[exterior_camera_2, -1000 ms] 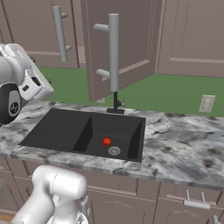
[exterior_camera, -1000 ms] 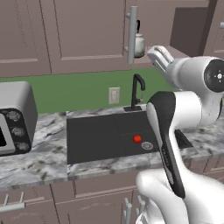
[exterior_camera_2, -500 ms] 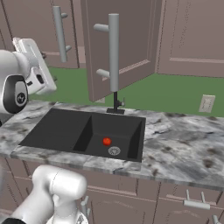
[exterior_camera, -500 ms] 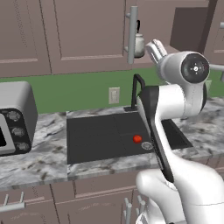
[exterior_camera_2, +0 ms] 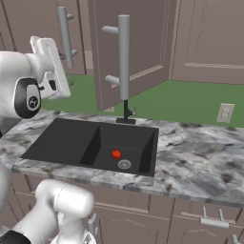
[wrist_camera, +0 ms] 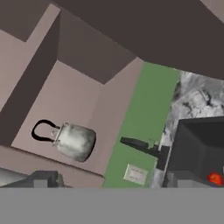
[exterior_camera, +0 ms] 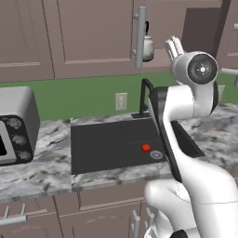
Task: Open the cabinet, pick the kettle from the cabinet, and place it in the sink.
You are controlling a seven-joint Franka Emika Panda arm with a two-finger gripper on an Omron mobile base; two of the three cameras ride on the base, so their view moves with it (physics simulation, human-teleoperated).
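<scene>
- Simulated kitchen: grey marbled counter (exterior_camera_2: 200, 162), green backsplash, mauve-brown wall units above.
- Cabinet (exterior_camera: 93, 37) open: one door (exterior_camera_2: 131, 52) swung out over the basin, bar handle (exterior_camera_2: 124, 57) facing the right base camera. Step one looks done.
- Kettle (exterior_camera: 147, 46) on the cabinet floor, upright, black handle on top. In the hand view, kettle (wrist_camera: 74, 141) rolled sideways in frame by camera tilt, lower left, well apart from the fingertips.
- Gripper (exterior_camera: 174, 46) raised just right of the kettle, level with the opening, fingers spread wide, grasping nothing.
- Sink (exterior_camera: 111, 144) below: red ball (exterior_camera: 146, 148) near the drain, black faucet (exterior_camera: 145, 95) at the back edge.
- Left to do, as a judgement: reach in, grip kettle, lift out, lower into sink. Roughly a third done.
- Counts: 1 kettle, 1 red ball, 1 faucet, 1 sink, 1 drain (exterior_camera_2: 124, 164), 2 wall outlets (exterior_camera: 121, 101), 1 toaster oven (exterior_camera: 16, 125) at left. Long bar handles in the right base view: 2.
- Risk: open door edge close to the arm's reach path.
</scene>
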